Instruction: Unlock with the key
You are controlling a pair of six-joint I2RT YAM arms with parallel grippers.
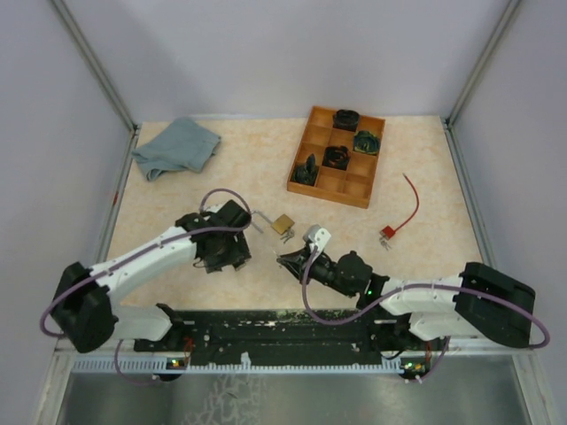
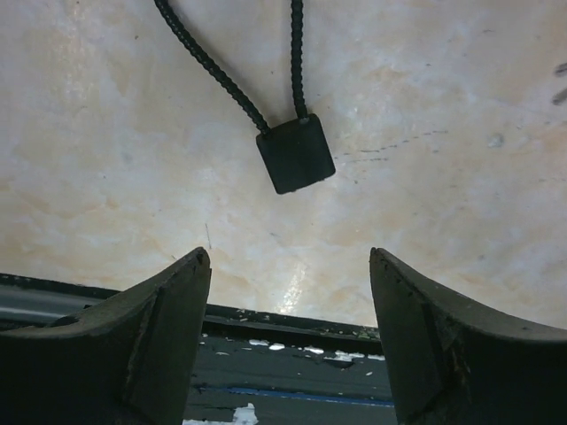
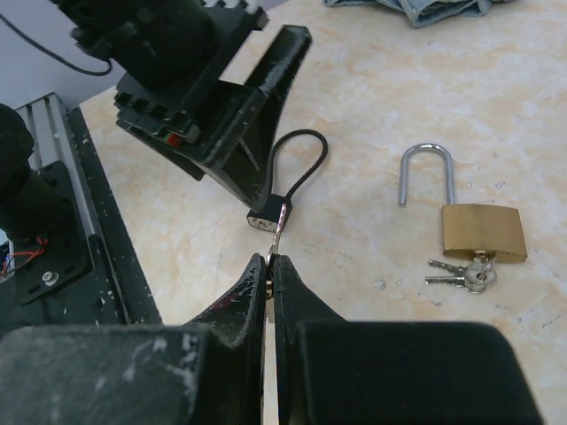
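The bench point(image 1: 168, 199) has a pale, marbled beige top, closed in by plain grey walls with metal posts in the back corners. A black mounting rail point(image 1: 292, 329) runs along the near edge. A blue-grey cloth point(image 1: 177, 146) lies crumpled at the far left. A wooden tray point(image 1: 354, 186) with compartments sits at the far centre-right with dark items in several cells. A red cord point(image 1: 412, 199) lies to the right of the tray with a small fitting at its near end.

The brass padlock point(image 3: 483, 232) lies flat near the middle of the bench. Its shackle point(image 3: 426, 149) stands out of the body, one leg ending free beside it. A small bunch of keys point(image 3: 461, 276) lies touching its bottom edge.

The left arm reaches in low from its base, bent at the elbow. The left gripper point(image 2: 288, 257) is released, its jaws standing wide with nothing between them. Just ahead of it on the bench lies a black padlock with a loop of black cord point(image 2: 297, 53) as its shackle.

The right arm stretches across from the right, low over the bench, its wrist pointing toward the left arm. The right gripper point(image 3: 271, 261) is clenched on a thin metal key point(image 3: 276, 232), seen edge-on. The key's far end is in the air, clear of the black padlock, just beside the left gripper's finger and a little to the left of the brass padlock.
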